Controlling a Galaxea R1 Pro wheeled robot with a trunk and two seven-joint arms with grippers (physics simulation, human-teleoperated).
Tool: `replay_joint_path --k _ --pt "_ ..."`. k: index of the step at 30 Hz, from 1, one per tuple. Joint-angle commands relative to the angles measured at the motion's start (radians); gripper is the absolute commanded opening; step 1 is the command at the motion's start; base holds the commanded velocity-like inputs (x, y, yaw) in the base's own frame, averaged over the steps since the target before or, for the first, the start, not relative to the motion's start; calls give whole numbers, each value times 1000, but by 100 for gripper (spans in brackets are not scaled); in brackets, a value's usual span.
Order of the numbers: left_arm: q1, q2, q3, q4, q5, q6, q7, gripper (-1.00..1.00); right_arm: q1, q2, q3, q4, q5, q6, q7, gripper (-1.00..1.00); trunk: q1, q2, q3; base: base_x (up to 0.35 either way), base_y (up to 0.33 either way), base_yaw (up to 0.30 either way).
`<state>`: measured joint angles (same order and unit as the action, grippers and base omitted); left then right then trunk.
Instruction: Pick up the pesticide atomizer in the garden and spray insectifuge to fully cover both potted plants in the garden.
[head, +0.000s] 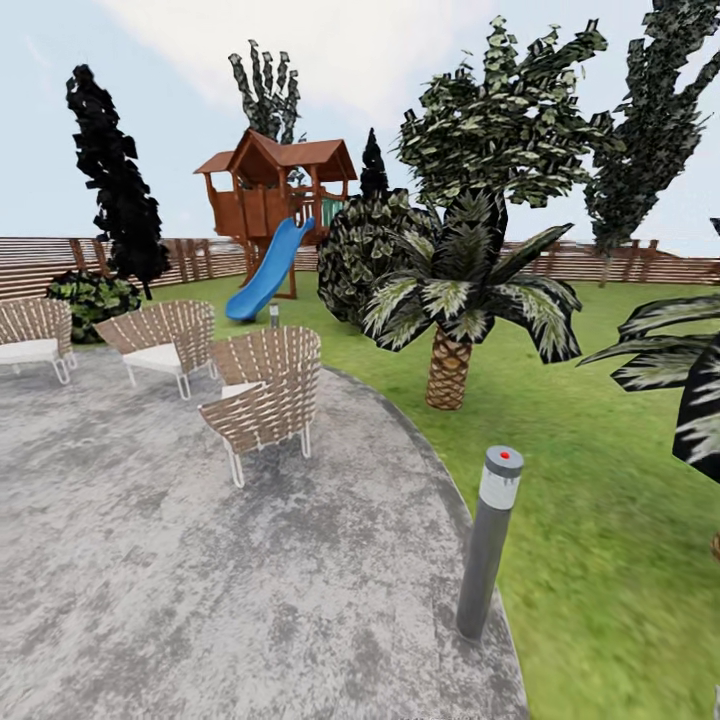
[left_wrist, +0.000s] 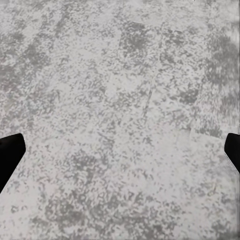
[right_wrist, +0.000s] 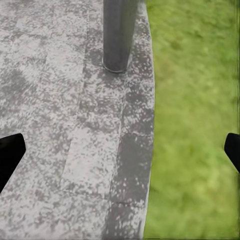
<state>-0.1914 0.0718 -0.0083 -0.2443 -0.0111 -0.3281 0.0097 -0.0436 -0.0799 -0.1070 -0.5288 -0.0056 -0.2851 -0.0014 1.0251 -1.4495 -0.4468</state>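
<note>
I see both grippers, left (left_wrist: 120, 150) and right (right_wrist: 120, 150), spread apart over mottled grey paving (left_wrist: 120, 75), a grey bollard post (right_wrist: 119, 35) standing at the lawn's (right_wrist: 195, 120) edge

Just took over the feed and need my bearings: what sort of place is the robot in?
A fenced back garden, it seems: round grey paving edged by lawn, wicker chairs, and a wooden playhouse with a blue slide.

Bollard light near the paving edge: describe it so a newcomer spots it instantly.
Start at the round grey paving and follow its right edge, where it meets the lawn. There stands the bollard light, a slim grey post, nearer than the wicker chairs. Its pale head carries a red dot.
</note>
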Motion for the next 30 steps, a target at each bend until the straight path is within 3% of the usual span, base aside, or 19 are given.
replay_joint_path --k 1,30 --pt "0 0 -1 0 -1 -3 1 100 -1 0 -1 1 -1 -3 0 100 0 -1 -1 0 0 -300" --pt "0 1 6 -1 3 -3 -2 100 -1 0 -1 2 -4 -3 3 100 0 -1 -1 0 0 -300"
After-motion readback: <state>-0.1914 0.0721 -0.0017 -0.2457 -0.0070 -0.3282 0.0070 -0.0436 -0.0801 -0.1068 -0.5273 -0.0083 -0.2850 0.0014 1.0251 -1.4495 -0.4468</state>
